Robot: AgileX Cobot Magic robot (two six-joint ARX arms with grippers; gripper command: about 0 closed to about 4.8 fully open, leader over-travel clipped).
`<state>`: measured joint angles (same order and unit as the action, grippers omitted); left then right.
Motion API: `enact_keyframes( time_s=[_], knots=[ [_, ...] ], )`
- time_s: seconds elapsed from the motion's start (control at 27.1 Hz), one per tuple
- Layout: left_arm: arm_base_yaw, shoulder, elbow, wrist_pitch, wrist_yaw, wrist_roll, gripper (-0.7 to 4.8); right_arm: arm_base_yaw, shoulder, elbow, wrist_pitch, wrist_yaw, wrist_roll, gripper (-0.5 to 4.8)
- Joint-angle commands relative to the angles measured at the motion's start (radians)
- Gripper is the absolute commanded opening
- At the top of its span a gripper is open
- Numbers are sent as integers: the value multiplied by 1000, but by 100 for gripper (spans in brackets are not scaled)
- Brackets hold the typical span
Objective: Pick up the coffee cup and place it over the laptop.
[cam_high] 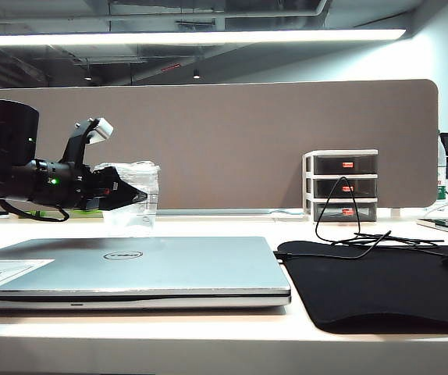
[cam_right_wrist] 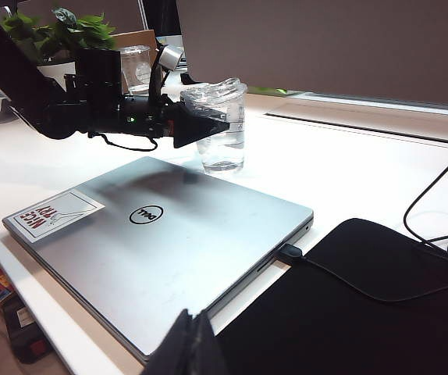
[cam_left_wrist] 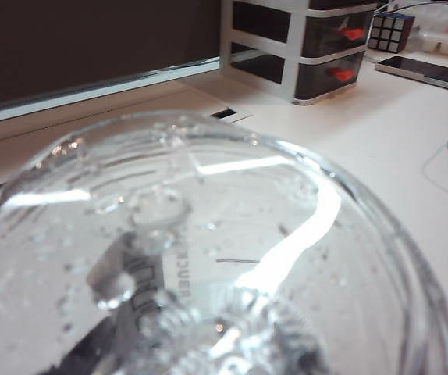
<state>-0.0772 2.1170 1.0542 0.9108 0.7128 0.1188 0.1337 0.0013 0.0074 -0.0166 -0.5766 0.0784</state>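
- The cup (cam_right_wrist: 222, 125) stood upright on the worktop (cam_right_wrist: 349, 172) just behind the laptop (cam_right_wrist: 161, 242), between the left jaws (cam_right_wrist: 208, 123), which reached in level near its middle, probably so it could be lifted without tipping.
- Whether those jaws had actually pinched the cup, I could not tell; they sat partly narrowed at its sides.
- The laptop lay closed and flat, a ready landing place.
- The right jaws (cam_right_wrist: 195, 344) hung apart from the cup, pressed together and empty, off to the right of the laptop, on the mat's side.
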Motion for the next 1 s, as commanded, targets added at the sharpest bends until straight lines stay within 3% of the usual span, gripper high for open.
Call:
enact_keyframes(
  time_s=[0.04, 0.26, 0.52, 0.7, 1.0],
  knots=[
    [-1, -5, 2, 51, 14, -5, 242, 0, -2, -5, 13, 1, -4, -6],
    [0, -20, -7, 88, 43, -72, 250, 0, -2, -5, 13, 1, -4, -6],
    [0, -152, -127, 101, 50, -19, 251, 0, -2, -5, 13, 1, -4, -6],
    [-2, -229, -180, 101, 43, -80, 250, 1, -2, -5, 13, 1, -4, -6],
    [-60, -364, -336, 100, -3, -71, 250, 1, -2, -5, 14, -3, -3, -6]
  ],
)
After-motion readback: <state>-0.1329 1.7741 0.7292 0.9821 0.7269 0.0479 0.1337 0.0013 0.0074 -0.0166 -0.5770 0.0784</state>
